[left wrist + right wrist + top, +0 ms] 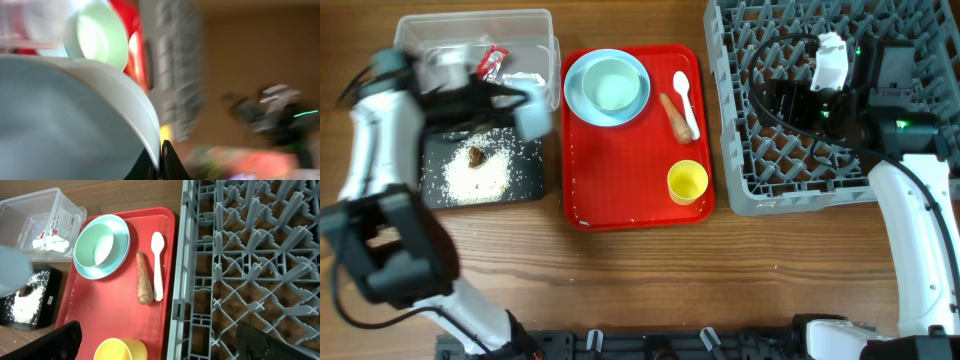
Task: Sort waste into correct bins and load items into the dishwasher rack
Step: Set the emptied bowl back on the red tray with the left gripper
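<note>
One pale blue bowl (60, 120), rim between fingers (172, 167) of left gripper (161, 164).

On my overhead feed I count two bowls: a nested pale green bowl (613, 85) at eleven o'clock on the one red tray (620, 170) and a blurred pale blue bowl (533, 108) off at its nine o'clock. There is also one each of light blue plate (572, 92), white spoon (685, 100), carrot-like stick (674, 117) and, at five o'clock, yellow cup (687, 182). I see two bins, one clear tub (470, 18) and one black tray (530, 185), and one grey rack (790, 200) at three o'clock. For waste I tally one red wrapper (492, 62), one white tissue (49, 242), one brown lump (476, 156) and rice grains (470, 178) too many to count.
</note>
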